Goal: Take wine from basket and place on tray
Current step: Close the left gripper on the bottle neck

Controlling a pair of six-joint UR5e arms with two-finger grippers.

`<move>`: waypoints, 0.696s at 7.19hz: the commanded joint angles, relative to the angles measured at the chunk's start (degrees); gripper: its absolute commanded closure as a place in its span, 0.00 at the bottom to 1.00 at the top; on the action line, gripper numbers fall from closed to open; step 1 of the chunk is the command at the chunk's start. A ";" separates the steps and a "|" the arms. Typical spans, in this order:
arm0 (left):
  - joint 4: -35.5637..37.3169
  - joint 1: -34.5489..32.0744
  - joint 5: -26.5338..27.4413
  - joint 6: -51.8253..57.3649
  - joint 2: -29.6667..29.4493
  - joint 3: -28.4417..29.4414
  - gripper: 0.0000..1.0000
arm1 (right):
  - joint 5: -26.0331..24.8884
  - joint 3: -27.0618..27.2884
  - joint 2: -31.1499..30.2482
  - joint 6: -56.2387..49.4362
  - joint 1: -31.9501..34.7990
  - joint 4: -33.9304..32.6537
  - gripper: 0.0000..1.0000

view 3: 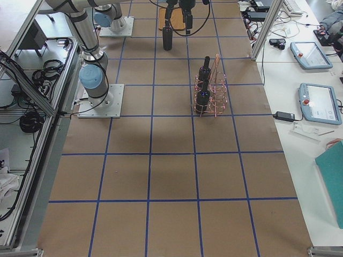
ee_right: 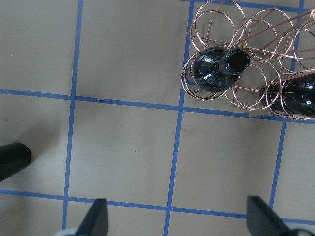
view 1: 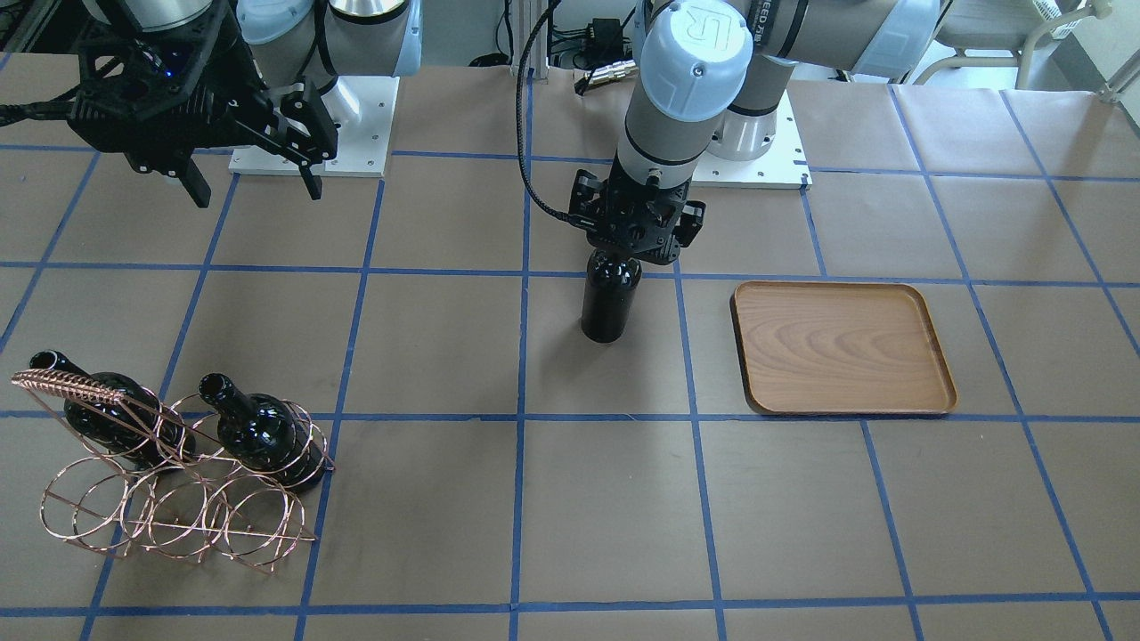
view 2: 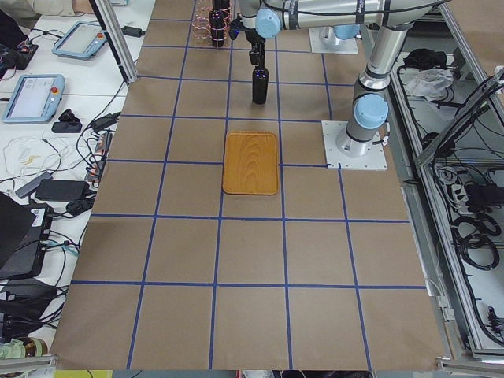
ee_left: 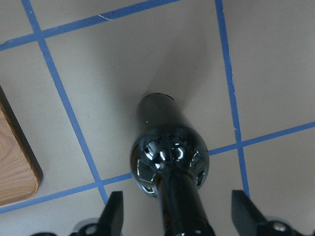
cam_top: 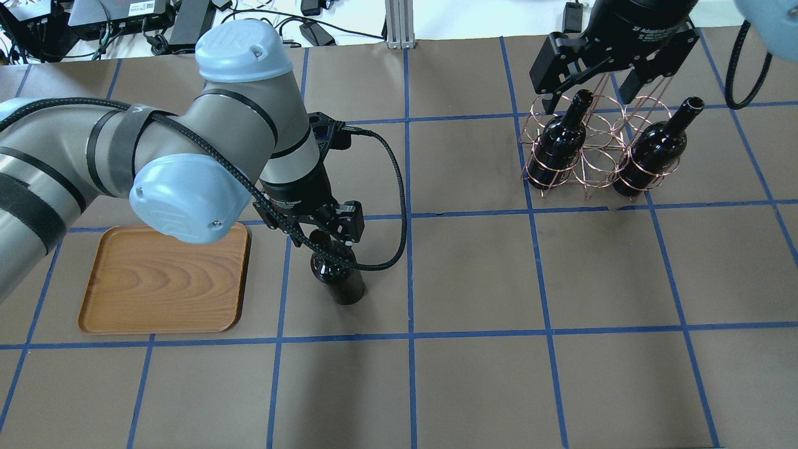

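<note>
Glossy near-black glass wine bottle (view 1: 610,307) stands upright on brown-paper table (view 1: 445,499), just beside flat brown wooden tray (view 1: 842,347), not on it. Left gripper (ee_left: 178,212) spread either side of its neck, gaps visible. Right gripper (view 1: 256,194) spread wide, raised near copper-coloured wire basket (view 1: 178,521).

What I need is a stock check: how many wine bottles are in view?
3. One bottle stands on the table under the left gripper, beside the tray; two sit in the basket's end slots.
</note>
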 commanded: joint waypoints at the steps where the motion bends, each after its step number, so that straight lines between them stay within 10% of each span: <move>1: -0.50 0.00 -0.02 -0.01 -0.06 0.04 0.33 | -0.02 0.00 0.00 0.10 0.00 0.00 0.00; 3: -1.65 0.00 -0.02 0.08 0.02 0.12 0.89 | -0.02 0.00 0.00 0.10 0.00 0.09 0.00; 5: -2.17 0.00 -0.02 0.08 -0.07 0.56 1.00 | -0.02 0.00 -0.09 0.10 0.09 0.09 0.00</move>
